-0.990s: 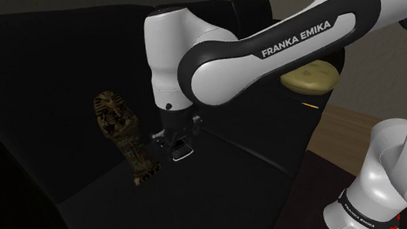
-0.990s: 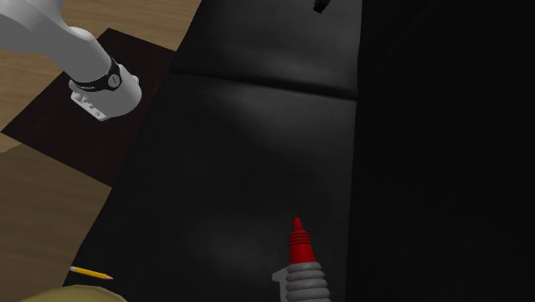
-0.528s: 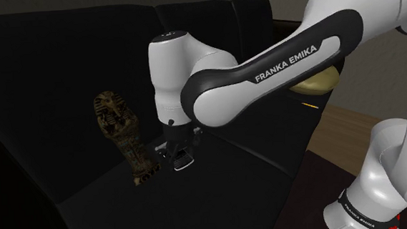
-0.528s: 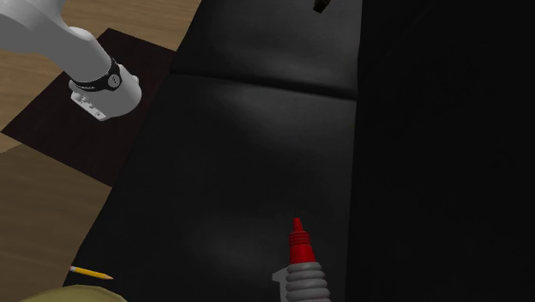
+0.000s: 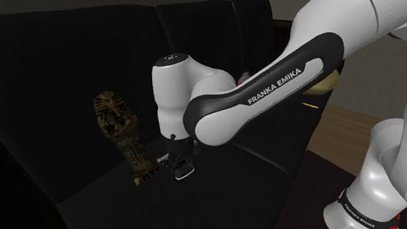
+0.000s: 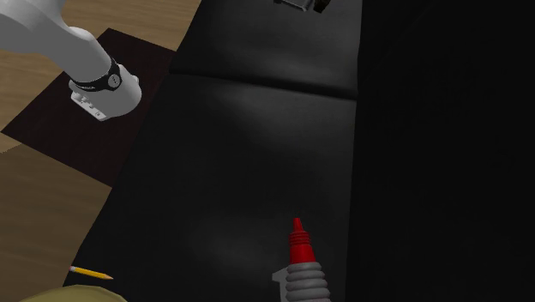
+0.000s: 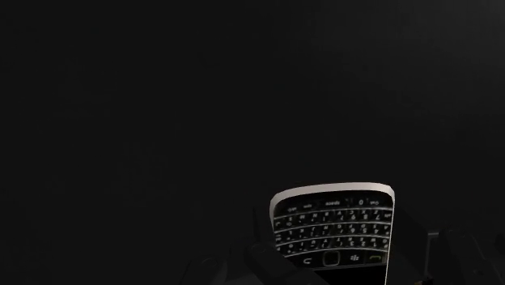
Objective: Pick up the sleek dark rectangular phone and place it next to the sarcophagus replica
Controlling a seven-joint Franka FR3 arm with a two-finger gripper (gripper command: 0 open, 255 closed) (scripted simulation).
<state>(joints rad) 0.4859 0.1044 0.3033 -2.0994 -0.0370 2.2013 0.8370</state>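
The end effector pinches the dark phone low over the black sofa seat, and the sarcophagus replica lies just beside it toward the shoulder view's left, foot end nearest the phone.

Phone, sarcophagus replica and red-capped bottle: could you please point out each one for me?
phone (image 7: 332,233): wrist view, on its keypad.
sarcophagus replica (image 5: 127,139): shoulder view, on the middle of its body.
red-capped bottle (image 6: 299,256): second exterior view, on the lower part of its red cap.
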